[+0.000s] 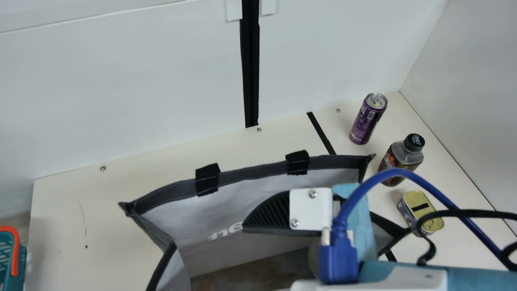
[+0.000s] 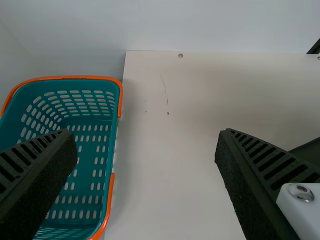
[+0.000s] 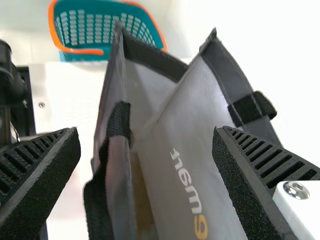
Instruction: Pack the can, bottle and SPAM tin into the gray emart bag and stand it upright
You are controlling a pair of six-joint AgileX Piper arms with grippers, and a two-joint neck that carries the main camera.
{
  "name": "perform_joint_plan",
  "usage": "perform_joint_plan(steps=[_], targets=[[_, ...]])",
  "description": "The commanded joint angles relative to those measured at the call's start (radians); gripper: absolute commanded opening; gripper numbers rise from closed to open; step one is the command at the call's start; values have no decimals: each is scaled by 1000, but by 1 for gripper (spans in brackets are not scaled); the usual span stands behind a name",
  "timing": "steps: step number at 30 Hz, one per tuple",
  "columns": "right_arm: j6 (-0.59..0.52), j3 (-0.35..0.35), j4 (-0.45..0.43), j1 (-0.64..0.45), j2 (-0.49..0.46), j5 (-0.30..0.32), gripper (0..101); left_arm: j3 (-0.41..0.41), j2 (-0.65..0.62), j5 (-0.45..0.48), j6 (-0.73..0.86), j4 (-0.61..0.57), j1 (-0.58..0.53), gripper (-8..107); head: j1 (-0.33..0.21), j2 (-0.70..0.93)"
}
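At eight o'clock in the main view sits the teal basket (image 1: 7, 258); the left wrist view shows the left gripper (image 2: 145, 137) near it, fingers released and wide apart. At six o'clock the gray emart bag (image 1: 250, 173) gapes open. At five the right gripper (image 1: 268, 214) hangs over its mouth, fingers released. The purple can (image 1: 365, 121) stands at half past two, the black-capped bottle (image 1: 407, 155) at three, the SPAM tin (image 1: 416, 202) toward four, all outside the bag.

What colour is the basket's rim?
Orange, on a teal basket; it shows best in the left wrist view.
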Motion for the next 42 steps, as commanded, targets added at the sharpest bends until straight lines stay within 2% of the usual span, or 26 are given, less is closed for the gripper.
perform_joint_plan(steps=[1, 7, 14, 29, 42], targets=[[17, -13, -8, 4, -4, -1, 95, 0, 0, 0, 0, 0, 0, 90, -23, -2], [32, -55, -6, -34, -15, -1, 95, 0, 0, 0, 0, 0, 0, 90, -23, -2], [49, -123, -10, -138, -19, -1, 95, 0, 0, 0, 0, 0, 0, 90, -23, -2], [91, -238, -15, -498, 16, -1, 95, 0, 0, 0, 0, 0, 0, 90, -23, -2], [136, -259, 89, -805, 79, -1, 95, 0, 0, 0, 0, 0, 0, 90, -23, -2]])
